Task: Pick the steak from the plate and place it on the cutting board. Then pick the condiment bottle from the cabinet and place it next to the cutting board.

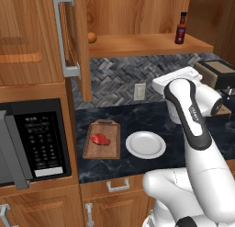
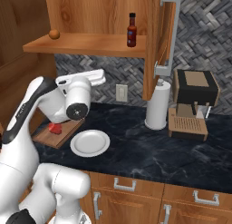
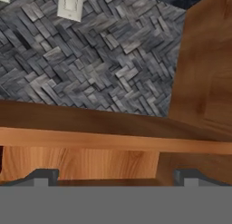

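Slim dark red-brown condiment bottle (image 1: 181,28) with black cap, pale label illegible, upright on brown wooden cabinet shelf (image 2: 90,44), raw red steak (image 1: 100,139) on rectangular wooden cutting board (image 1: 110,150) below shelf, round white plate (image 1: 145,145) beside board, two-finger gripper (image 3: 115,175) spread wide, empty, facing shelf edge.

Even, bright rendered light, soft shadows, no glare, slightly coarse and blurry throughout.

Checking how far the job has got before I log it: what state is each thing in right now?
steak: lying on the cutting board, off the plate.
cutting board: flat on the counter, holding the steak.
plate: empty, beside the board.
condiment bottle: upright on the cabinet shelf, not yet picked.
cabinet: door open.
microwave: door closed.
gripper: open, holding nothing, facing the shelf edge.
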